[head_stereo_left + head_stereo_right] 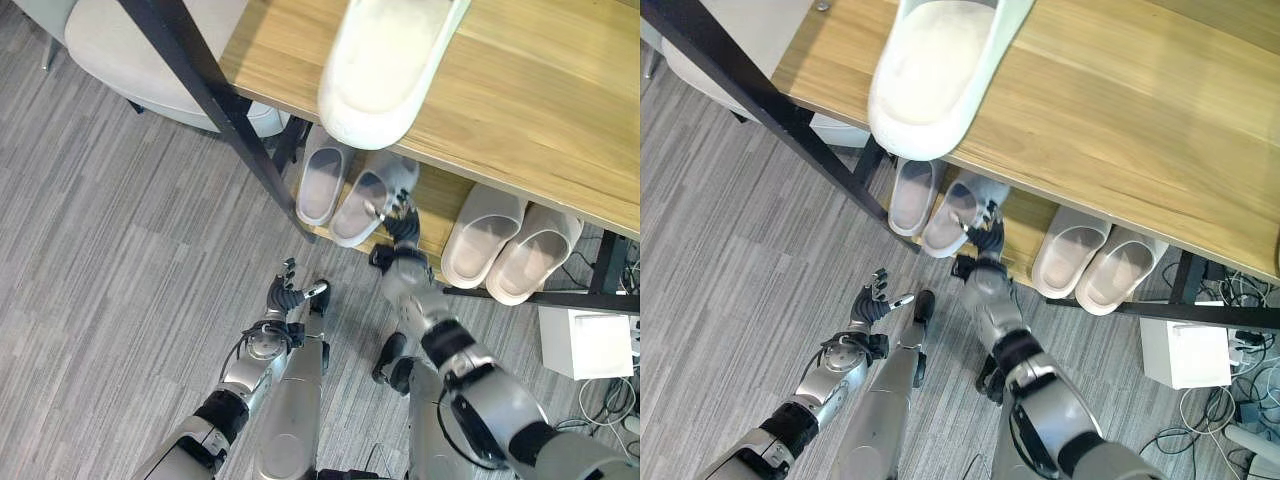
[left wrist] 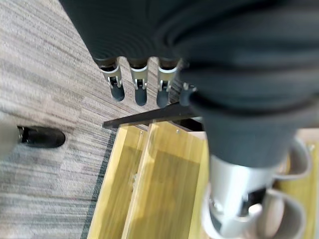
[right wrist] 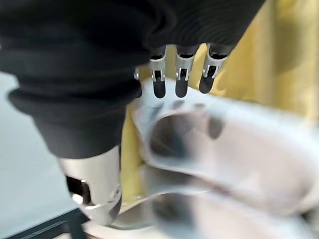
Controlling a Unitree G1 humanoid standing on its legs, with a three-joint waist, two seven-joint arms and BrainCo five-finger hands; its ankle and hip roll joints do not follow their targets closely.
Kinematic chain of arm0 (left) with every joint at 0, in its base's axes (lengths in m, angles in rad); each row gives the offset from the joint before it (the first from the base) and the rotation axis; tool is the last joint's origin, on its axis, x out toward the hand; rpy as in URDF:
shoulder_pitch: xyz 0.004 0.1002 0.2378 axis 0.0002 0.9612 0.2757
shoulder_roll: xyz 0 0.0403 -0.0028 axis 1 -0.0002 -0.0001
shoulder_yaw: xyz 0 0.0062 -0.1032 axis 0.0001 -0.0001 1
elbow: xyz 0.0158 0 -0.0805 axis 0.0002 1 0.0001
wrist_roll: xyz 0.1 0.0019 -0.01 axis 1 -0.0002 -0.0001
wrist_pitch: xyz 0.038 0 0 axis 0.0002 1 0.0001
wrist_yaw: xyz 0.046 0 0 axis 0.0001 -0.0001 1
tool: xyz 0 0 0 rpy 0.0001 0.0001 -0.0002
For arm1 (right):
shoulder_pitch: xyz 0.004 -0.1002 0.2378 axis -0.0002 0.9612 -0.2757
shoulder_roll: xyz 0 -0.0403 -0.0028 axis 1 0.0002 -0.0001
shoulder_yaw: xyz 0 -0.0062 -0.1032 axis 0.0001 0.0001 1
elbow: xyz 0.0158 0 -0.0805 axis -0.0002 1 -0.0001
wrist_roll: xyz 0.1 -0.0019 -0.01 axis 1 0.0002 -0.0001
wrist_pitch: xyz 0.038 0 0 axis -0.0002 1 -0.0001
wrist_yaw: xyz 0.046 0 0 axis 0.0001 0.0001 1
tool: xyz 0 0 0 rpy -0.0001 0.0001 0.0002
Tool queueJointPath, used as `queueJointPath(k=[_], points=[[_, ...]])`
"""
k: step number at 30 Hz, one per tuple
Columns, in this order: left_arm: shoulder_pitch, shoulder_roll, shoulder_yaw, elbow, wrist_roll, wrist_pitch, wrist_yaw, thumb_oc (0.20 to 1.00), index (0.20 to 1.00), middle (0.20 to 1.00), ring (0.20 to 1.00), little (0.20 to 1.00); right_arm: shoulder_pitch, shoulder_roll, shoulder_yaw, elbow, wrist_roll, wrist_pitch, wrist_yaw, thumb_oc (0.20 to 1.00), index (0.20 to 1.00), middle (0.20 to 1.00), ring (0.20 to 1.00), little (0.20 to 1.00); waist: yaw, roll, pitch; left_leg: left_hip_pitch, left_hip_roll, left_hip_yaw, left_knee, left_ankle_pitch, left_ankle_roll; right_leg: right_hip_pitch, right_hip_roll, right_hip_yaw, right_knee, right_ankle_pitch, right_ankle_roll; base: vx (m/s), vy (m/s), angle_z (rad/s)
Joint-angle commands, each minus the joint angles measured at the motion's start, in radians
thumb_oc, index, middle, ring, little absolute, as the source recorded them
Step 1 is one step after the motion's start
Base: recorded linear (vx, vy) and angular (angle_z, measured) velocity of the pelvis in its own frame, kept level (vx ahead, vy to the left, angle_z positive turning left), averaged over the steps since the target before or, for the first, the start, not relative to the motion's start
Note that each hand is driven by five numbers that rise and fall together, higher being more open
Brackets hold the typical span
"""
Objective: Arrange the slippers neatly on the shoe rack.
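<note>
Grey slippers on the lower shelf, right robot hand at one toe

Nearest me, my left robot hand (image 1: 290,297) hangs over the grey striped floor (image 1: 110,260), fingers loosely spread and holding nothing. Further on, my right robot hand (image 1: 403,215) reaches to the lower shelf (image 1: 440,195) of the shoe rack, fingers straight above the second slipper (image 1: 362,205), not gripping it as far as I can see. That slipper lies beside the first slipper (image 1: 322,183); both have heels toward me, long axes running into the shelf, the second slightly angled. A further pair (image 1: 510,245) sits well apart to the right. Beyond, a white slipper (image 1: 385,65) overhangs the wooden top shelf (image 1: 540,90)'s front edge.
</note>
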Motion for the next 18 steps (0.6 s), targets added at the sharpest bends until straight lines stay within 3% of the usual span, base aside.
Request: queueJointPath(k=[1,6,11,15,18], points=[[-0.044,-0.011,-0.020,-0.021,0.002,-0.029,0.001,1.000,1.000,1.000,1.000,1.000,0.092,-0.027,0.010,-0.099,0.044,-0.063,-0.029,1.000,1.000,1.000,1.000,1.000,0.000,-0.002,0.042,0.046,-0.013,0.032,0.122,-0.176,0.002,0.042,-0.034,0.042,-0.204,0.179,0.099,0.03,-0.002,0.19],[-0.084,-0.014,-0.047,-0.014,-0.015,-0.036,-0.009,1.000,1.000,1.000,1.000,1.000,-0.075,-0.076,-0.029,0.121,0.111,-0.046,-0.007,1.000,1.000,1.000,1.000,1.000,0.027,0.009,0.057,0.027,-0.016,0.021,0.130,-0.178,0.002,0.027,-0.034,0.034,-0.198,0.175,0.101,0.03,0.006,0.07],[-0.089,-0.028,-0.037,0.022,-0.002,-0.035,-0.010,1.000,1.000,1.000,1.000,1.000,-0.034,-0.070,0.016,0.074,0.048,-0.041,0.000,1.000,1.000,1.000,1.000,1.000,0.017,0.001,0.050,0.048,-0.012,0.026,0.114,-0.171,0.000,0.041,-0.029,0.034,-0.206,0.175,0.099,0.01,0.001,0.00],[-0.073,-0.025,-0.029,0.011,0.005,-0.048,-0.015,1.000,1.000,1.000,1.000,1.000,0.058,-0.085,0.080,-0.021,-0.139,0.007,0.019,1.000,1.000,1.000,1.000,1.000,-0.001,-0.005,0.018,0.091,-0.006,0.035,0.082,-0.163,-0.002,0.070,-0.024,0.043,-0.233,0.186,0.096,-0.01,-0.001,-0.07],[-0.068,-0.026,-0.030,0.009,0.010,-0.049,-0.020,1.000,1.000,1.000,1.000,1.000,0.076,-0.097,0.087,-0.060,-0.180,0.013,0.019,1.000,1.000,1.000,1.000,1.000,-0.006,-0.002,0.014,0.101,-0.004,0.038,0.083,-0.164,-0.001,0.075,-0.023,0.047,-0.232,0.187,0.095,-0.03,-0.002,-0.17]])
